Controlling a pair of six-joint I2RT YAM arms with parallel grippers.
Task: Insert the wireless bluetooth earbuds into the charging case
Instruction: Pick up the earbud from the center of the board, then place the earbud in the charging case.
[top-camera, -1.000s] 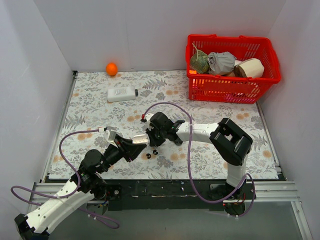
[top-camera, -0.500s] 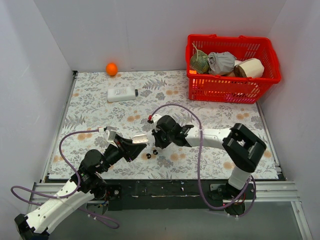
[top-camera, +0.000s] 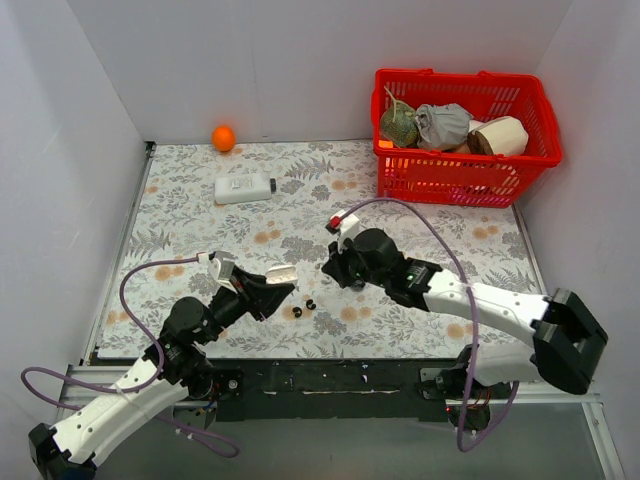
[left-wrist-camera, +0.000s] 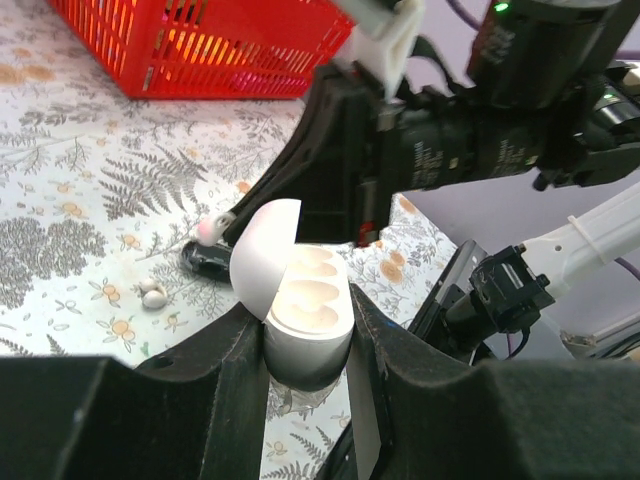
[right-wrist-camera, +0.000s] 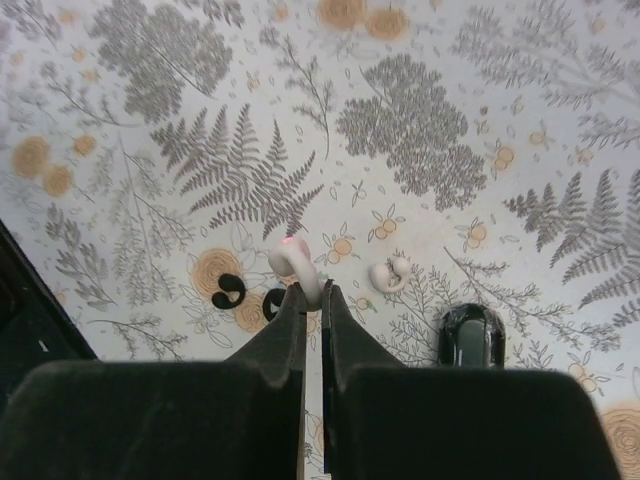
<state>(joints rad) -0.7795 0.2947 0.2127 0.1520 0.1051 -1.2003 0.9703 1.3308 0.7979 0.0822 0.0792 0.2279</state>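
My left gripper (left-wrist-camera: 305, 335) is shut on the white charging case (left-wrist-camera: 305, 305). It holds the case upright above the table with the lid open and both wells empty. The case also shows in the top view (top-camera: 283, 274). Two tiny black earbuds (right-wrist-camera: 229, 291) (right-wrist-camera: 272, 303) lie side by side on the floral cloth, also seen from above (top-camera: 297, 312). My right gripper (right-wrist-camera: 312, 295) is shut on a white stemmed earbud (right-wrist-camera: 293, 258) with a pink light. It holds this bud well above the table and a little right of the case (top-camera: 333, 266).
A second white earbud (right-wrist-camera: 388, 274) and a small black oval case (right-wrist-camera: 471, 335) lie on the cloth to the right of the black buds. At the back are a red basket (top-camera: 462, 170) of items, a white bottle (top-camera: 244, 187) and an orange (top-camera: 223, 137).
My right arm has swung its elbow out to the right and its gripper has drawn back to the right, away from the case, with the white earbud in it. The left arm has moved only slightly.
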